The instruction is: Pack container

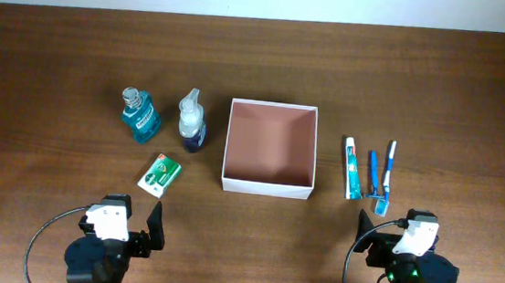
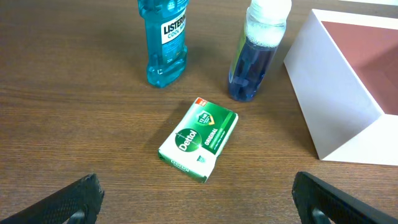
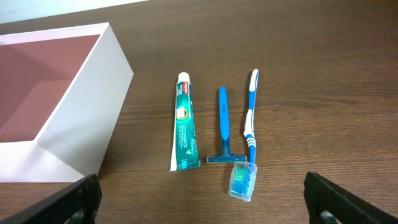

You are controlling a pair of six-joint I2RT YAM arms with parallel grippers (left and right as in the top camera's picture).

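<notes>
Left gripper (image 2: 196, 199) and right gripper (image 3: 202, 196) are seen wide open, empty. Upright Listerine bottle (image 2: 163, 43), upper left, could be toppled short of the container (image 2: 329, 93) if clipped high.

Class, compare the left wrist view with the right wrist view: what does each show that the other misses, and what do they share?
Only the left wrist view shows the mouthwash bottle, the spray bottle and the green soap carton. Only the right wrist view shows the toothpaste tube, the razor and the toothbrush. Both show part of the container and the wooden table.
</notes>
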